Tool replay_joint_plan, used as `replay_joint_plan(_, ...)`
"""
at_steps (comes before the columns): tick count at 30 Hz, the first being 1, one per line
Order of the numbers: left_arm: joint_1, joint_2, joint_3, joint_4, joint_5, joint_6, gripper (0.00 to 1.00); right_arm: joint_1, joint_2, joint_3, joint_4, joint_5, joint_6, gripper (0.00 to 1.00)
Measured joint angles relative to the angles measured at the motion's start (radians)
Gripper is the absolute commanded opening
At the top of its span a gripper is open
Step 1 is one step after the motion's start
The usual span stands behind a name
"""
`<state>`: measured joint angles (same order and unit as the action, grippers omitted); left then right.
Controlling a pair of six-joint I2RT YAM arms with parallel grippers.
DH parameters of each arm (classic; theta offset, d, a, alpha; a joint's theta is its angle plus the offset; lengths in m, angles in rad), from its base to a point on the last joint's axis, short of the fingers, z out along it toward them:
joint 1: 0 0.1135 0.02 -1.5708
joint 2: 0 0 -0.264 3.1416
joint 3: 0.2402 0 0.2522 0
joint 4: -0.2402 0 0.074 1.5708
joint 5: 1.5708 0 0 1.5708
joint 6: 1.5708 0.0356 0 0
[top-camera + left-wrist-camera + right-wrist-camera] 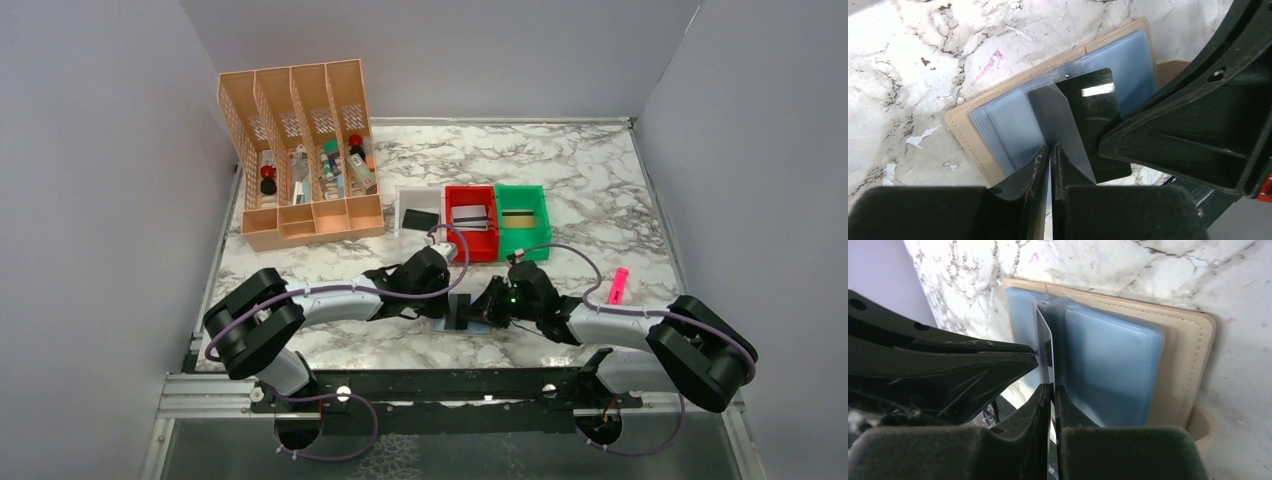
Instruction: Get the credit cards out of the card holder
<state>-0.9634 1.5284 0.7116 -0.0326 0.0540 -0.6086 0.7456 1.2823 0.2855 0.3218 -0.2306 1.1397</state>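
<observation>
On the marble table (600, 170), at least four credit cards are already laid in the bins behind the arms. A black card (420, 217) lies in the white bin (420, 192), two silver cards (470, 216) in the red bin (470, 189), and a striped card (517, 217) in the green bin (521, 189). The card holder (1188, 355) is spread open on the table between the two grippers. A second dark card (1093, 110) is stood up at its fold, not yet freed. The task is therefore judged mostly done, with at least this card left. Whether more are hidden in the sleeves cannot be told.

From above, the holder is largely covered by the grippers. In the left wrist view the left gripper (1050, 147) is seen pinched on a clear sleeve leaf (1058, 125), with the dark card's glossy face behind it. Only in the right wrist view is that card seen edge-on, clamped by the right gripper (1053, 386) beside the stacked blue sleeves (1108, 370).
</observation>
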Motion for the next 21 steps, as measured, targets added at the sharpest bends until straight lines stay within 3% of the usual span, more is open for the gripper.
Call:
replay_joint_plan(9, -0.006, 0.0, 0.0, -0.001, -0.015, 0.0, 0.11, -0.008, -0.081, -0.001, -0.045, 0.016, -0.004, 0.02)
replay_joint_plan(21, -0.008, -0.006, 0.0, -0.009, -0.031, -0.004, 0.08, -0.013, -0.154, 0.0, -0.134, 0.059, -0.034, 0.01)
